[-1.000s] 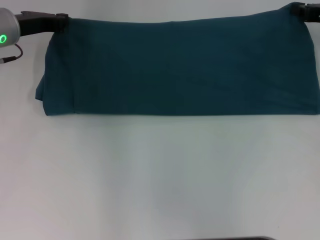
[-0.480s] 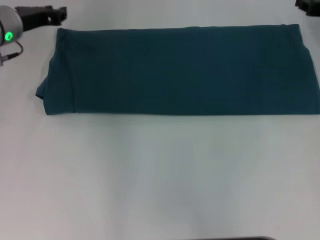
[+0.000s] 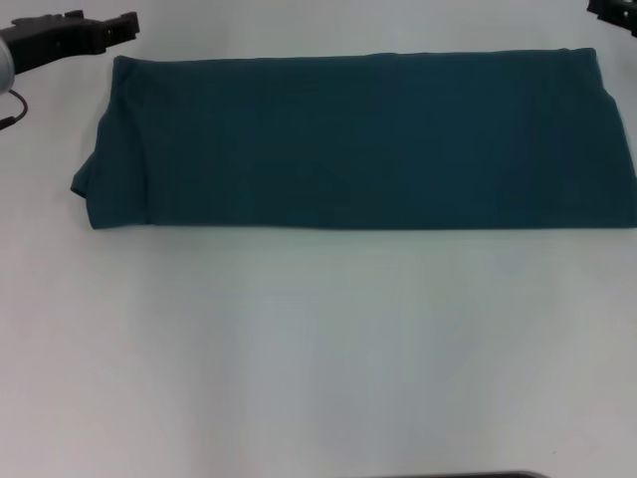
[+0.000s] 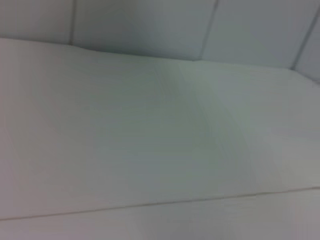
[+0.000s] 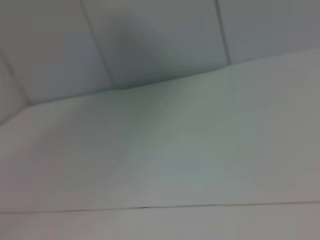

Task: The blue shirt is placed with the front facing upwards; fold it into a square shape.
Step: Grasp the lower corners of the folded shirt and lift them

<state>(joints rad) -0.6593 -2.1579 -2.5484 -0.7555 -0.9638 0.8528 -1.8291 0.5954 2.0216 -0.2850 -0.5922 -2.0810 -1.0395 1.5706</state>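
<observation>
The blue shirt (image 3: 358, 139) lies flat on the white table as a long teal rectangle, plain side up, with a small fold of cloth sticking out at its left end. My left gripper (image 3: 107, 28) hovers just beyond the shirt's far left corner, open and holding nothing. Only a dark sliver of my right gripper (image 3: 612, 12) shows, beyond the far right corner and clear of the cloth. Neither wrist view shows the shirt or any fingers.
The white table (image 3: 318, 349) stretches bare in front of the shirt. The shirt's right end reaches the edge of the head view. Both wrist views show the table surface (image 4: 150, 150) meeting pale wall panels (image 5: 150, 35).
Both grippers held the shirt's far corners a second ago and have let go. The far edge has settled flat, and both arms have drawn back off the cloth.
</observation>
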